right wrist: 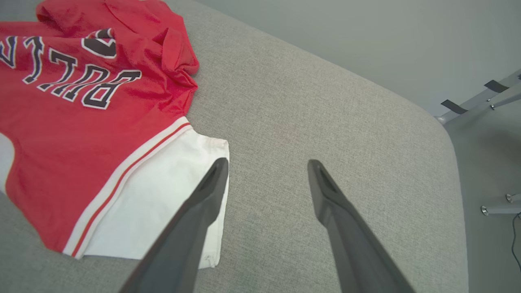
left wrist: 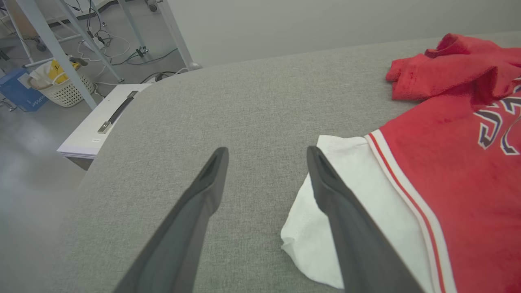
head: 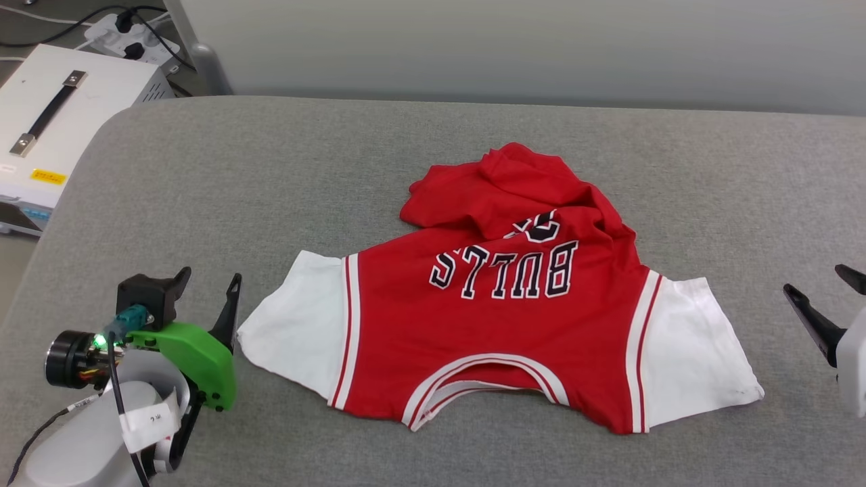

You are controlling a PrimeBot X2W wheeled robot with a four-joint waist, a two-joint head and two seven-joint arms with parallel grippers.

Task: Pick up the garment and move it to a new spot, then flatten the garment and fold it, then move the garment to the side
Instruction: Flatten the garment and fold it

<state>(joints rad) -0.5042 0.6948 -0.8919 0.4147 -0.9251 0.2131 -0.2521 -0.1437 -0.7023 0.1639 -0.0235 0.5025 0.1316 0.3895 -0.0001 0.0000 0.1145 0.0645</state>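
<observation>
T-shirt [head: 500, 318], red, short-sleeved. Lies on the grey fabric-covered surface [head: 270, 169], about mid-width, lettered side up. The collar [head: 480, 385] is towards the robot and the body runs away from it.
- Sleeves [head: 298, 318]: 2, white, with red-and-white stripe trim at the seams. Both are spread out flat, 1 towards the left pincer and 1 towards the right pincer [head: 697, 352].
- Lettering [head: 507, 270]: black block letters edged white, reading "BULLS", upside down in the head view. Part of a 2nd mark above it is hidden under a fold.
- Far end of the body: bunched and folded back over itself in a crumpled heap, not flat.

Left pincer [head: 208, 279]: jaws wide apart, nothing between them. It is well above the surface, just beside the outer edge of the near sleeve. The inner finger does not touch the cloth.

Right pincer [head: 815, 279]: jaws wide apart, holding nothing, off the edge of the other sleeve with bare surface between.

Also present, beyond the surface's left corner: white case with a black handle [head: 54, 108]; white power strip with plugs [head: 128, 37].
</observation>
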